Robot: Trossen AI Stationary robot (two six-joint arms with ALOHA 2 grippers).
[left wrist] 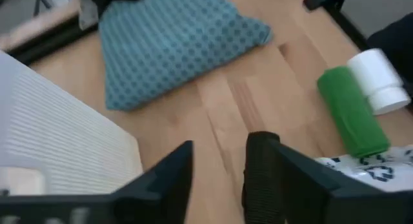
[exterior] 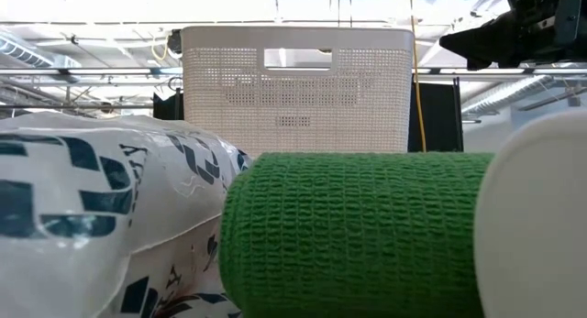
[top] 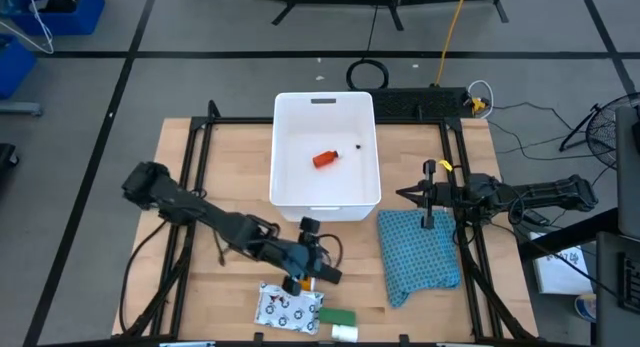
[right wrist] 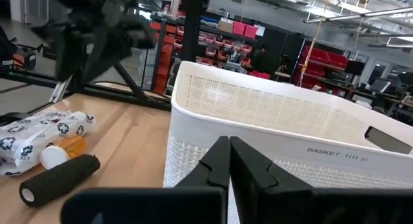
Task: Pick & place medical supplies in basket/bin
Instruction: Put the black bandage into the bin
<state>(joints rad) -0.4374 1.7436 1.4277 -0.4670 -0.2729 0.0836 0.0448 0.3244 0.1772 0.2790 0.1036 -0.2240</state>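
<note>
- tube [top: 325, 159] lies in the basket [top: 290, 187]
- cloth [top: 418, 252] right of the basket
- packet [top: 287, 308], block [top: 338, 316] and bottle [top: 345, 333] at the table's near edge

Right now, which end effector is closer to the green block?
Left. The left end effector hovers just beside the green block, near the table's front edge; the right end effector waits farther off, over the blue cloth.

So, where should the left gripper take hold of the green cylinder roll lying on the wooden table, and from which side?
Probably across the middle of the green cylinder roll, coming down from above. It lies flat on its side on the wooden table, but only one of its long curved flanks is free for the fingers. One end touches the printed white packet and the small white bottle lies alongside, so avoid them. The left gripper is open.
</note>
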